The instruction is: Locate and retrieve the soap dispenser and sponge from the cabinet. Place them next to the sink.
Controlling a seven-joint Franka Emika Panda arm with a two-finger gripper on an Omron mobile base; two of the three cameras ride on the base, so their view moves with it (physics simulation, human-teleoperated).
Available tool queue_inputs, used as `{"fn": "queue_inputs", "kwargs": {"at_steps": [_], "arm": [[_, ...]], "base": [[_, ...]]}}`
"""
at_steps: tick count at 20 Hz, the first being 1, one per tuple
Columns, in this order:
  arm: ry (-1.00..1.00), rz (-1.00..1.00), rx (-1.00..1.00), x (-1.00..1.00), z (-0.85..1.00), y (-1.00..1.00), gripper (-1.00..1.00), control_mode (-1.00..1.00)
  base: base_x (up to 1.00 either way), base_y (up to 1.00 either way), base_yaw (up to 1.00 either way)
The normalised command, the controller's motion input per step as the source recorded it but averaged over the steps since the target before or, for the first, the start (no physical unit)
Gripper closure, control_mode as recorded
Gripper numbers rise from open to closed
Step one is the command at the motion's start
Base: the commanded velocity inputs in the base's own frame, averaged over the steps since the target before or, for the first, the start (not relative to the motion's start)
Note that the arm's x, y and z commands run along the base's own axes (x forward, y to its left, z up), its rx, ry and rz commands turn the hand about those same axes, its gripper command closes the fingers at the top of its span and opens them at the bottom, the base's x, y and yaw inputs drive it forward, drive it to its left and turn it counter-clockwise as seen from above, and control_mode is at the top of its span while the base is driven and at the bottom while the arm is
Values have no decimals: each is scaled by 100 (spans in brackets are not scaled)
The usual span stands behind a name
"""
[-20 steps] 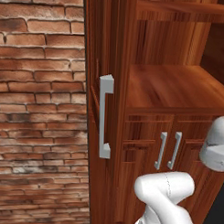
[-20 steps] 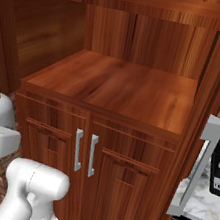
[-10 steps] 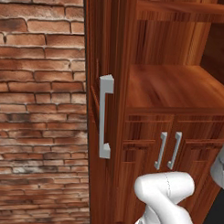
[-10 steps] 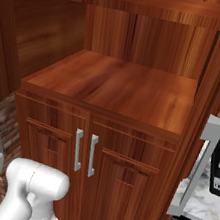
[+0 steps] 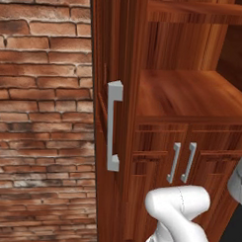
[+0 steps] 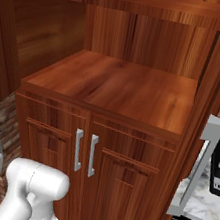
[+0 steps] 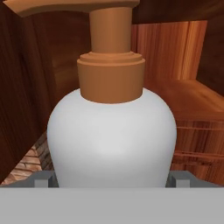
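gripper (image 7: 112, 183): clamping wide on the soap dispenser (image 7: 112, 135) | soap dispenser: sitting upright between the fingers (image 7: 43, 179), out in front of the cabinet (image 6: 128, 135) | cabinet: lower doors standing closed

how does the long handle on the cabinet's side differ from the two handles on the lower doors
The side handle is one long, thick bar on the cabinet's tall outer panel; the lower door handles are a close pair, shorter and slimmer. The side handle reaches above shelf level; the pair sits below it. All are vertical silver bars.
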Motion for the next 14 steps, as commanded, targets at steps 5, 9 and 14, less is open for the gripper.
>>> {"fn": "queue_inputs", "kwargs": {"at_steps": [5,9,14], "arm": [[0,0,0,-1,0,0,100,100],[0,0,0,0,0,0,100,100],[0,0,0,0,0,0,100,100]], "base": [[-2,0,0],[-55,0,0],[-65,0,0]]}}
